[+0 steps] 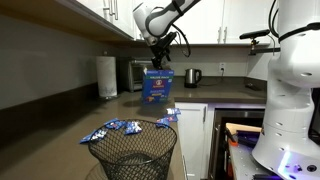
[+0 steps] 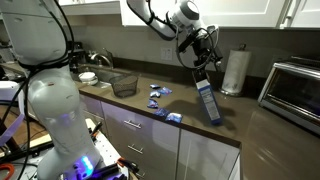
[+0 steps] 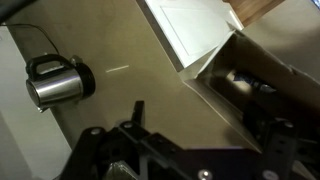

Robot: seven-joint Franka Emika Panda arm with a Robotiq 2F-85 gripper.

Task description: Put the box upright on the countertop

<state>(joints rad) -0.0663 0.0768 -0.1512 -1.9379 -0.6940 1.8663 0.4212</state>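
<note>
The blue box (image 1: 158, 86) stands on its short end on the dark countertop (image 1: 120, 105); in an exterior view (image 2: 208, 100) it leans a little. My gripper (image 1: 158, 58) is right above its top, as an exterior view (image 2: 200, 62) also shows. In the wrist view one wall of the box lies between my wide-spread fingers (image 3: 205, 125). Bare countertop (image 3: 120, 60) shows between one finger and the box wall, so the gripper is open. The other finger is dark and partly hidden.
A silver kettle (image 1: 193, 76) (image 3: 55, 82) stands near the box. A toaster oven (image 1: 137, 73) (image 2: 295, 85) and a paper towel roll (image 1: 107, 76) (image 2: 235, 70) stand behind it. Snack packets (image 1: 112, 128) (image 2: 158, 95) and a wire basket (image 1: 133, 150) (image 2: 124, 85) sit along the counter.
</note>
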